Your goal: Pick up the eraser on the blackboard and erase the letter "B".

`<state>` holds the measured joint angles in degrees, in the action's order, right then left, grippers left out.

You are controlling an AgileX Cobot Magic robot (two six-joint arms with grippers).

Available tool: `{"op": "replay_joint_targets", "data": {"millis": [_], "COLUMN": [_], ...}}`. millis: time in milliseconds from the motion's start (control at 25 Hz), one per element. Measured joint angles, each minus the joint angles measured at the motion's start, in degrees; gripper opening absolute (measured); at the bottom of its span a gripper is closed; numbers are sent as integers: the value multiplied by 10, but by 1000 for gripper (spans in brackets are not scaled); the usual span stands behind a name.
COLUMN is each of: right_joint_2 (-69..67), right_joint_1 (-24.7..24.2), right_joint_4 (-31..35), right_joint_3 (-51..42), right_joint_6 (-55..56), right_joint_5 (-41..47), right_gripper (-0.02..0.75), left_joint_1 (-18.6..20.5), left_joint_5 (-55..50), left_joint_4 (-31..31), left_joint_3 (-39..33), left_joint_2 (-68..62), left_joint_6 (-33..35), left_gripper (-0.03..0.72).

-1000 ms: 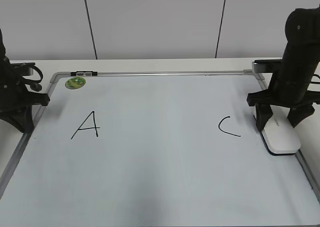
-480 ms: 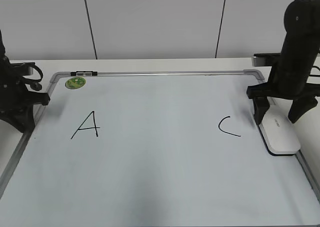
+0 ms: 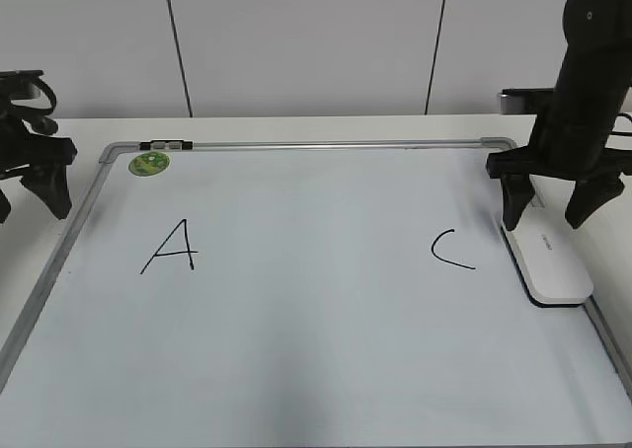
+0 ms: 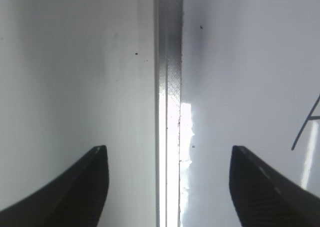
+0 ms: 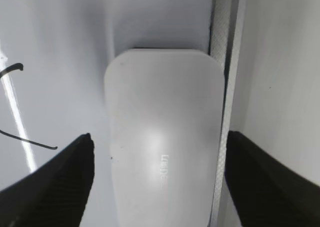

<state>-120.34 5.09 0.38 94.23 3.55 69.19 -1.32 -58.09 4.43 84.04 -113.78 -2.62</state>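
— Where's the eraser now?

— The white, rounded-rectangular plastic eraser (image 3: 549,264) lies flat at the right edge of the big pale dry-erase blackboard with the silver-grey frame (image 3: 326,145), its long side just beside the rail. The black letter "C" (image 3: 451,250) sits to its left, the "A" (image 3: 171,247) far across. I can't find any "B" between them; that patch looks bare.

— And the arm over it?

— The right gripper (image 3: 549,203) hangs above the eraser's far end, jaws spread apart and holding nothing, one on each side.

— How would it handle?

— Light and stiff, I'd guess, with a smooth, slippery shell. Pinching across the two long sides near the middle looks safest, though the rail crowds the outer one.

— The other arm?

— Further back, the left gripper (image 3: 33,185) is spread too, above the left rail, near the round green magnet (image 3: 149,163).
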Motion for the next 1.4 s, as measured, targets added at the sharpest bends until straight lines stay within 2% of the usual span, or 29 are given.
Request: {"op": "replay_joint_targets", "data": {"millis": [320, 520, 800, 1000, 1400], "right_joint_2": [52, 174, 364, 487, 674], "right_joint_1": [0, 0, 0, 15, 35], "right_joint_4": [33, 30, 50, 58, 61], "right_joint_3": [-47, -178, -367, -438, -547], "right_joint_6": [7, 19, 22, 22, 19], "right_joint_5": [0, -21, -157, -195, -199], "right_gripper": [544, 537, 538, 538, 537], "left_joint_1": [0, -3, -37, -58, -60], "left_joint_5": [-18, 40, 95, 98, 62], "left_joint_4": [-36, -40, -64, -73, -93], "left_joint_3": [-13, -129, -311, -373, -459], "left_joint_2": [60, 163, 325, 460, 726], "left_joint_6": [0, 0, 0, 0, 0], "left_gripper": [567, 563, 554, 549, 546]}}
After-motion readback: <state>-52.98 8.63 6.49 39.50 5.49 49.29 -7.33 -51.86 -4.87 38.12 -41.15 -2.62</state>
